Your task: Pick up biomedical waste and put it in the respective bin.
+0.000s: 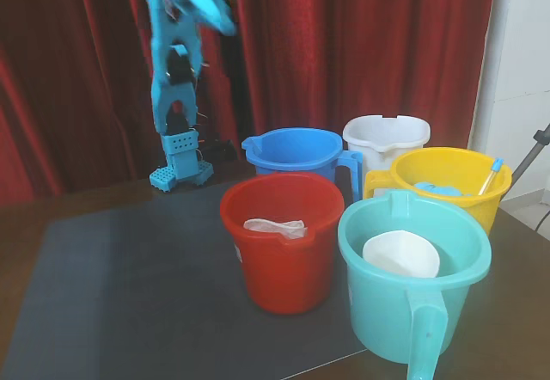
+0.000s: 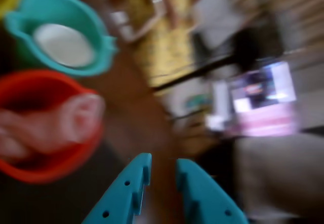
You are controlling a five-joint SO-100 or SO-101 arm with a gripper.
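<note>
Five buckets: red [image 1: 279, 251], blue [image 1: 296, 152], white [image 1: 385, 137], yellow [image 1: 451, 182], teal [image 1: 412, 277], all bunched together on the table [image 1: 112, 294]
Glove [image 1: 275, 227]: lying limp inside the red bucket, kinda draped near its rim
Teal bucket: has a white bowl [image 1: 400, 254] in it
Gripper [image 2: 163, 167]: empty, jaws slightly apart with a narrow gap; wrist view is blurry
Arm [image 1: 179, 70]: raised up by the red curtain [image 1: 369, 45], well away from the buckets

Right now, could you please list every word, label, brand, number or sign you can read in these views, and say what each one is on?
No text can be read in either view.
Red bucket: a faint pale patch low on its wall in the fixed view, too small to read.
Bright screen-like shape in the wrist view's background: too blurred to read.
Teal bucket, blue bucket, claw: no markings visible.
</note>
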